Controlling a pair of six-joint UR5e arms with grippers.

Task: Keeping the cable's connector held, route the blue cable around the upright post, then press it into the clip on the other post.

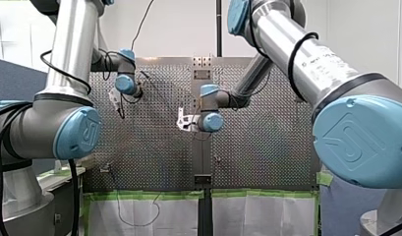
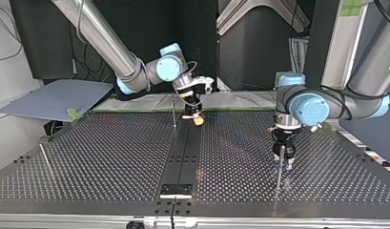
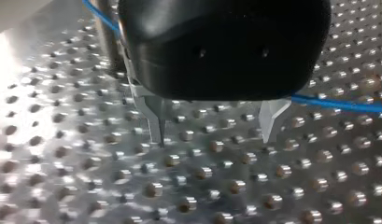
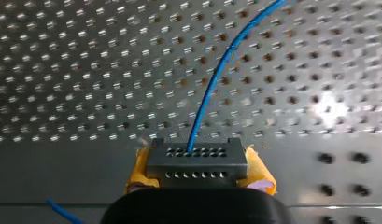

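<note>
My right gripper (image 4: 199, 171) is shut on a dark connector block (image 4: 196, 158), with a yellow pad on each side. From the connector the blue cable (image 4: 224, 63) runs ahead over the perforated plate. In the top view this gripper (image 2: 196, 116) hangs beside a thin upright post (image 2: 174, 114). My left gripper (image 3: 213, 139) stands open, and nothing lies between its metal fingers (image 3: 157, 122). The blue cable (image 3: 340, 105) passes behind it and past a dark post (image 3: 106, 39). In the top view my left gripper (image 2: 283, 153) sits at the top of another upright post (image 2: 278, 172).
A black strip (image 2: 184, 148) runs down the middle of the perforated table (image 2: 111, 157), ending in a small bracket (image 2: 176, 190). A third thin post (image 2: 46, 161) leans at the top view's left. A grey-blue board (image 2: 59, 99) lies beyond the table's far left corner.
</note>
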